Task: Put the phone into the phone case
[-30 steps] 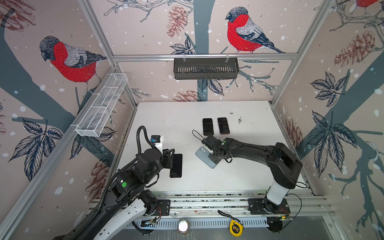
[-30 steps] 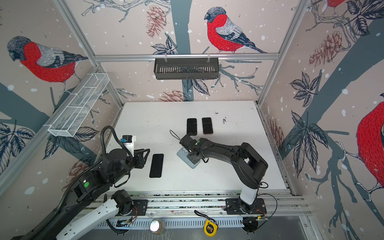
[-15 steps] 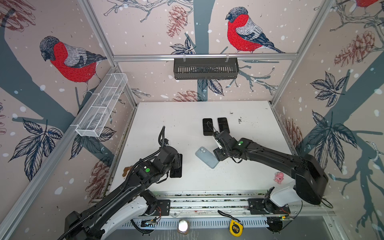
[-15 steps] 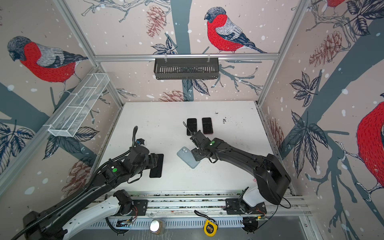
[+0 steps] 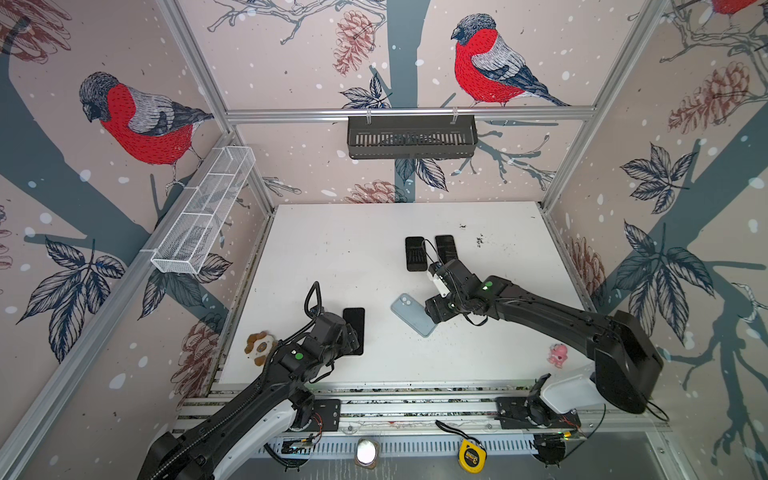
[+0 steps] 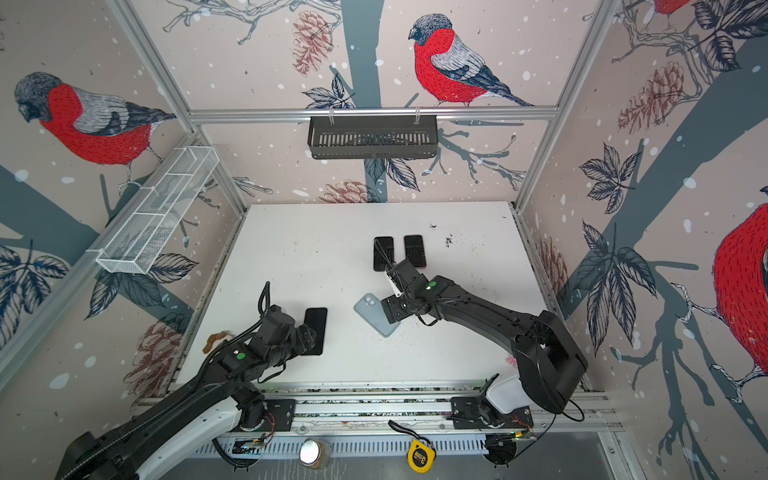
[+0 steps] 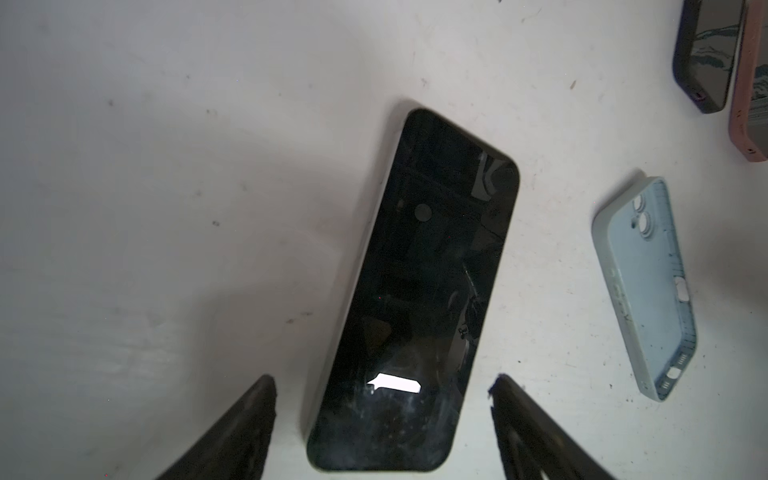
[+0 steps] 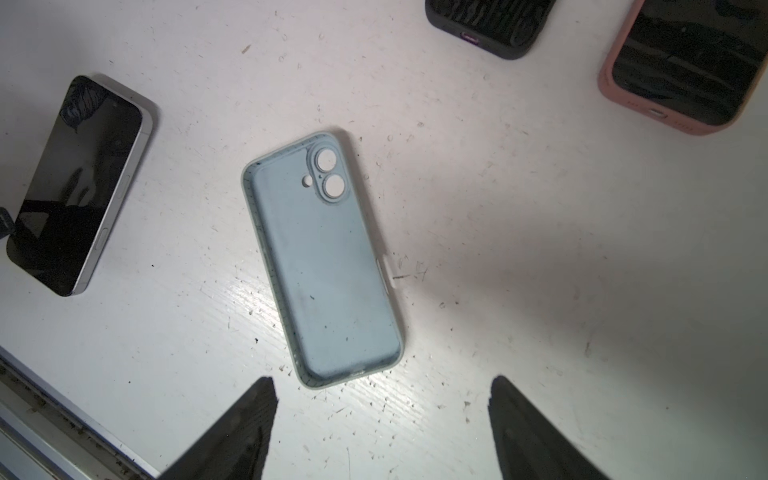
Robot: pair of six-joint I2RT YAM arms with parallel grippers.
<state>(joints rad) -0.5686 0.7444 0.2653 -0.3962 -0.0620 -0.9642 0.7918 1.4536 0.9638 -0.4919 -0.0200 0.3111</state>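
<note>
The phone (image 5: 354, 322) (image 6: 316, 322) lies screen up at the front left of the white table. My left gripper (image 7: 382, 382) (image 5: 351, 340) is open over its near end. One finger stands on each side of the phone (image 7: 415, 291), with a gap on both sides. The light blue phone case (image 5: 410, 312) (image 6: 374, 312) (image 8: 328, 257) lies empty, open side up, in the middle. My right gripper (image 8: 382, 384) (image 5: 434, 311) is open just off the case's charging-port end, with bare table between its fingers. Both wrist views show both items: the phone (image 8: 79, 183) and the case (image 7: 640, 291).
Two cased phones lie behind the arms: one in a black case (image 5: 414, 253) (image 8: 490, 25), one in a pink case (image 5: 445, 248) (image 8: 681, 70). A plush toy (image 5: 258, 348) sits at the front left edge, a pink toy (image 5: 557, 355) at the front right.
My left arm has sunk lower and my right arm has risen a little, both stretched out over the table, and both grippers have opened wider. The phone and the case lie where they were.
</note>
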